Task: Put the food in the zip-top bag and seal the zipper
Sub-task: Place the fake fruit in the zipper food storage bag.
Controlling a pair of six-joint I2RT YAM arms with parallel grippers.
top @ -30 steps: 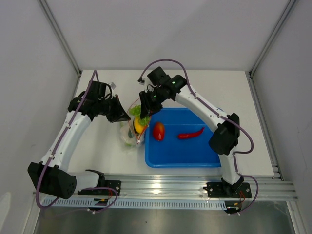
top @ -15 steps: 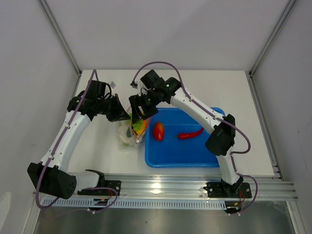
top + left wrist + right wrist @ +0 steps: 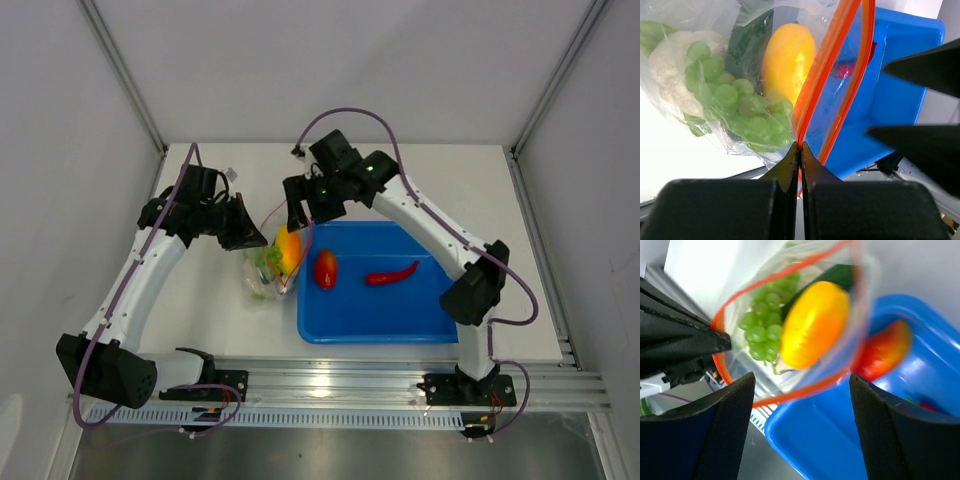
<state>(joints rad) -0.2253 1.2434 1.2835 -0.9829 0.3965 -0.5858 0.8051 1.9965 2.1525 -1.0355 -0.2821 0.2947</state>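
The clear zip-top bag [image 3: 266,270] hangs left of the blue tray [image 3: 400,310]. My left gripper [image 3: 262,240] is shut on its orange-red zipper [image 3: 812,97] and holds the mouth up. Inside lie the yellow squash [image 3: 288,248], green grapes [image 3: 742,107], dark green cucumber [image 3: 751,42] and white cauliflower [image 3: 667,75]. My right gripper [image 3: 298,213] is open and empty just above the bag's mouth; the squash [image 3: 812,325] lies below it. The red tomato [image 3: 325,269] and red chili [image 3: 391,273] lie in the tray. The fish is out of view.
The blue tray [image 3: 850,440] sits right of the bag, close against it. White enclosure walls stand left, right and behind. A metal rail [image 3: 340,385] runs along the table's near edge.
My right gripper let the green grapes go into the bag and rose up and to the right, now open. The left gripper has not moved.
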